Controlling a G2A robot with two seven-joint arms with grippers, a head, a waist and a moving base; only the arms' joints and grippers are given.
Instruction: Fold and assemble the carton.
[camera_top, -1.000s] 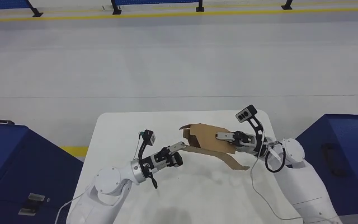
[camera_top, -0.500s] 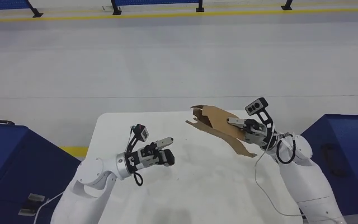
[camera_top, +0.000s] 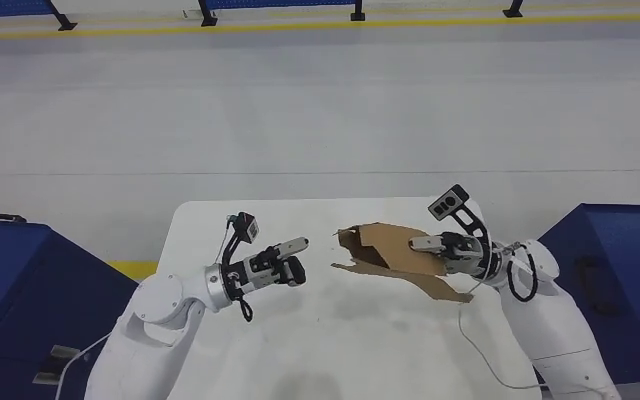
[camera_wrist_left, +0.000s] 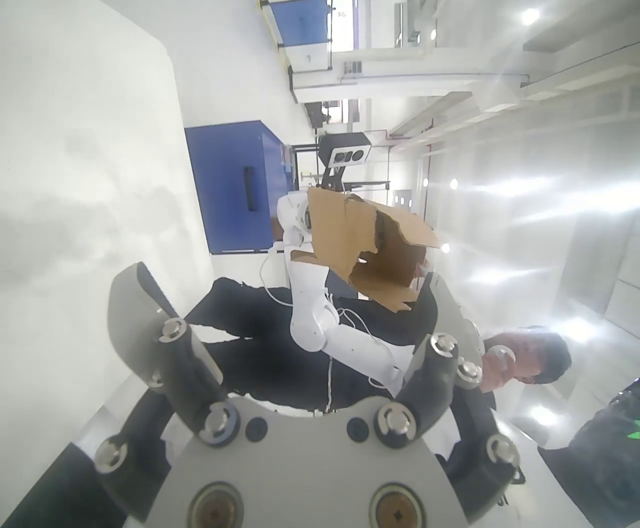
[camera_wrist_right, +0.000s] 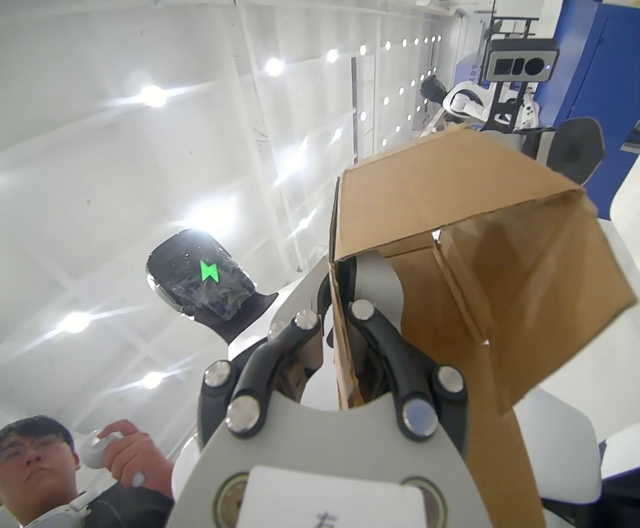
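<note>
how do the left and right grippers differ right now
The left gripper is open and holds nothing; the right gripper is shut on a wall of the carton. The left gripper is apart from the carton, with bare table between them; the right gripper touches the carton at its other end. Both are above the white table and point toward each other.

free: table (camera_top: 320, 330) gap between left pincer (camera_top: 298, 258) and carton (camera_top: 385, 250) | block: carton flaps
</note>
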